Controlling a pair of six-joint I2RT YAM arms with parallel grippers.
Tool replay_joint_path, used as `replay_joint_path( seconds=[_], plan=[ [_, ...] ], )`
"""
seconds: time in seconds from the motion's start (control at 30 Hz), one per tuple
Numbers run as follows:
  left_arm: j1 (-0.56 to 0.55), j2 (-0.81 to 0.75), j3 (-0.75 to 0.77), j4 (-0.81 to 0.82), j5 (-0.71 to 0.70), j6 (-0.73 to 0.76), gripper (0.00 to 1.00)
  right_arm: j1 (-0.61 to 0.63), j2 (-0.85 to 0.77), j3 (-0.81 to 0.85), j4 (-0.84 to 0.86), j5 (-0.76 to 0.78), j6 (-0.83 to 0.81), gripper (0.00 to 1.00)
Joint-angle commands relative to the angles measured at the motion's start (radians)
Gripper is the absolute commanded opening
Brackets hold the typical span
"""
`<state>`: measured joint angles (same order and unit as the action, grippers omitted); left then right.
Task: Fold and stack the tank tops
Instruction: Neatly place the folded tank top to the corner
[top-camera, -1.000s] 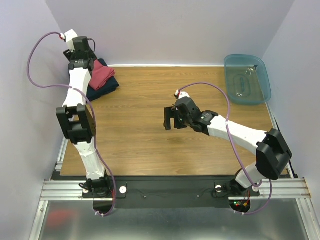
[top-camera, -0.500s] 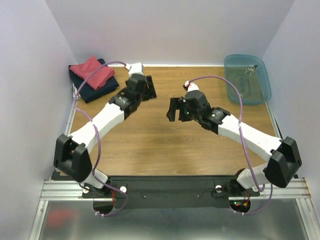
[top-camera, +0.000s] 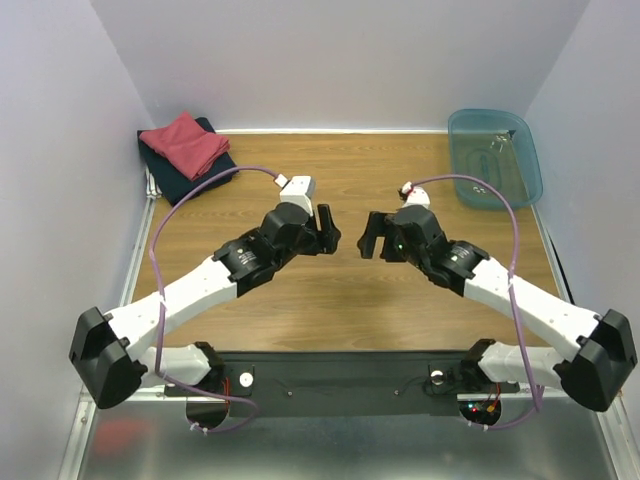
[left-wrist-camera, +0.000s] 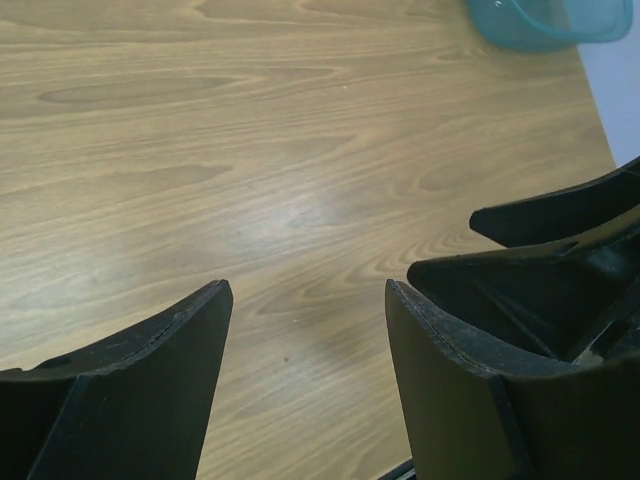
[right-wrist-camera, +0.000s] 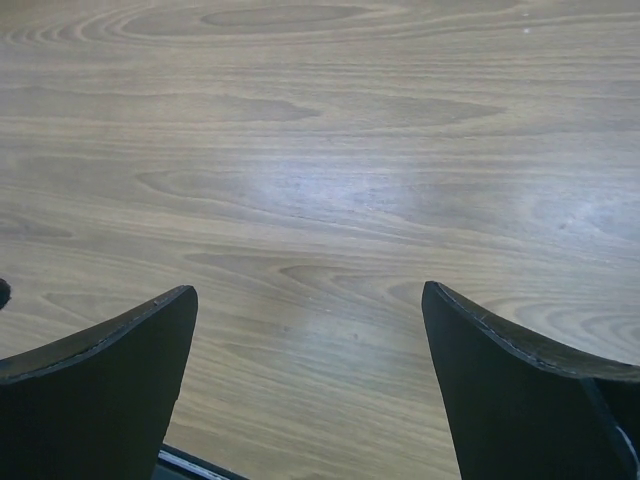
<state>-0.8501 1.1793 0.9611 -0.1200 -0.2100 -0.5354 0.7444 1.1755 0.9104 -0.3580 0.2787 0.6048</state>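
The folded maroon tank top (top-camera: 185, 143) lay on the folded navy tank top (top-camera: 192, 182), stacked at the table's (top-camera: 300, 295) eleven o'clock corner. Near the middle, the left gripper (top-camera: 329, 229) and right gripper (top-camera: 369, 236) faced each other, both spread wide and empty. The blue tub (top-camera: 495, 160) sat at two o'clock.

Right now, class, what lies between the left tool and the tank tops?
Between left tool and tank tops: bare table, crossed only by the purple cable; the top view shows it.
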Motion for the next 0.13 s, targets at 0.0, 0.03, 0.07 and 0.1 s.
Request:
replay_joint_path(
  seconds=[0.0,0.03,0.07,0.1],
  plan=[
    [-0.020,-0.014,0.019,0.040,0.034,0.034,0.74,-0.007,-0.074,-0.015,0.019,0.073,0.039,1.00],
    [-0.021,-0.009,0.027,0.039,0.035,0.040,0.74,-0.007,-0.077,-0.019,0.017,0.079,0.039,1.00],
    [-0.021,-0.004,0.037,0.036,0.037,0.044,0.74,-0.007,-0.082,-0.021,0.017,0.082,0.041,1.00],
    [-0.023,0.002,0.042,0.034,0.038,0.055,0.74,-0.007,-0.086,-0.027,0.019,0.088,0.047,1.00]
  ],
)
